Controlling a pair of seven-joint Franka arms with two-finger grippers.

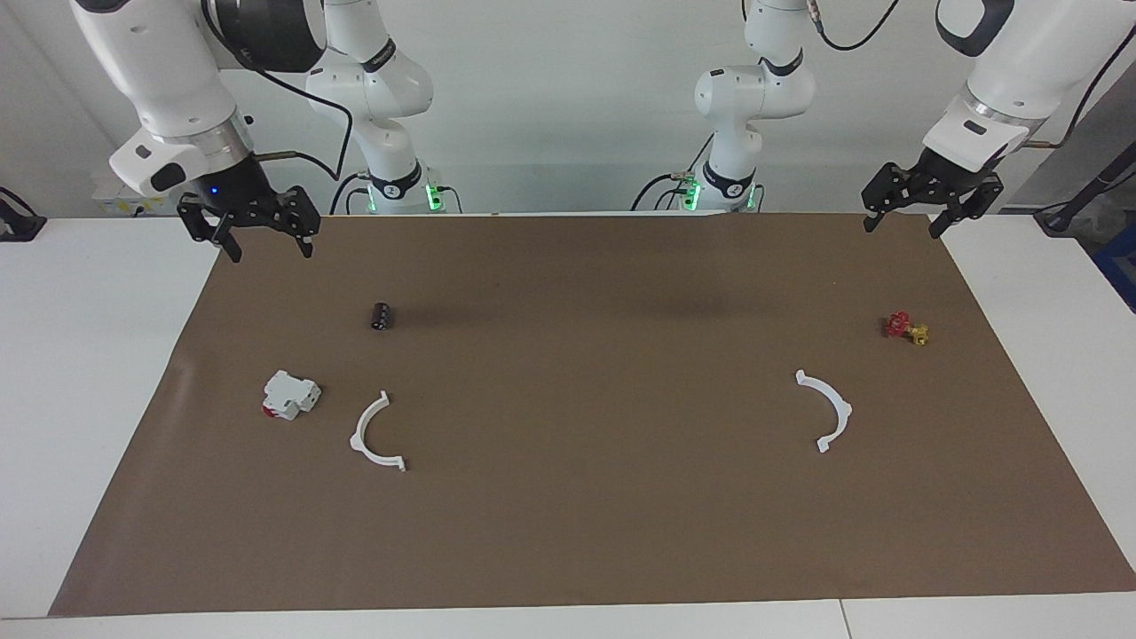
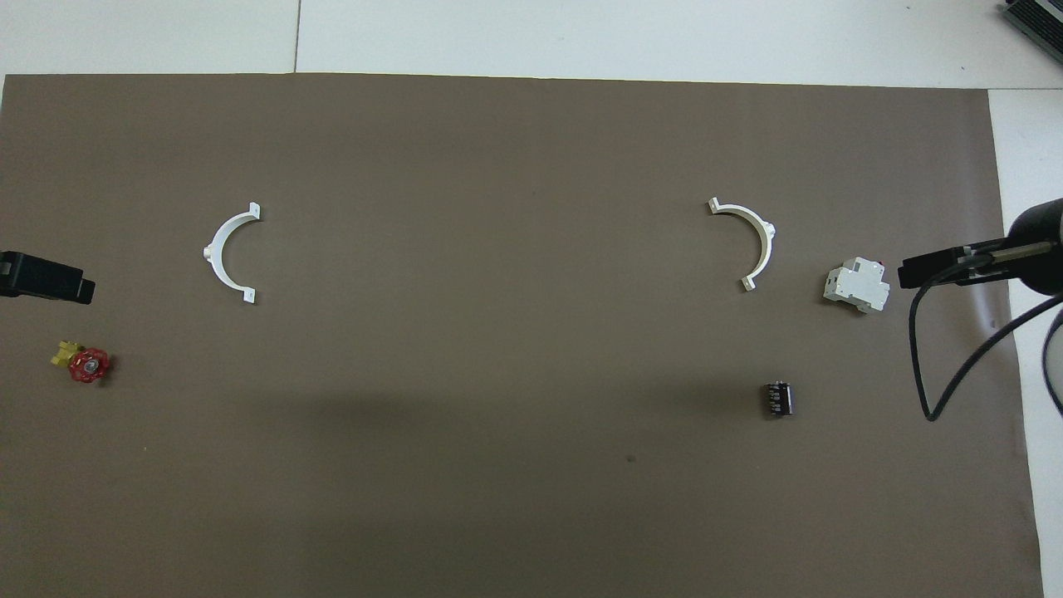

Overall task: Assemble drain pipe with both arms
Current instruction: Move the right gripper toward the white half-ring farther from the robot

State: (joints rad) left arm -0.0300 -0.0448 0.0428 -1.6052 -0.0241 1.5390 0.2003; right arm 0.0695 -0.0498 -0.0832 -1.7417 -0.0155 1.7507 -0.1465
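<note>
Two white half-rings of the drain pipe lie apart on the brown mat (image 1: 568, 532). One half-ring (image 1: 358, 440) (image 2: 213, 254) lies toward the right arm's end in the facing view. The other half-ring (image 1: 840, 411) (image 2: 765, 242) lies toward the left arm's end. My right gripper (image 1: 269, 253) (image 2: 938, 267) hangs open and empty over the mat's corner at its own end. My left gripper (image 1: 901, 231) (image 2: 50, 281) hangs open and empty over the mat's corner at its end. Neither touches a half-ring.
A white blocky part with red (image 1: 290, 395) (image 2: 855, 286) lies beside the half-ring at the right arm's end. A small dark cylinder (image 1: 382, 316) (image 2: 777, 399) sits nearer to the robots. A red and yellow valve (image 1: 905, 328) (image 2: 83, 364) lies at the left arm's end.
</note>
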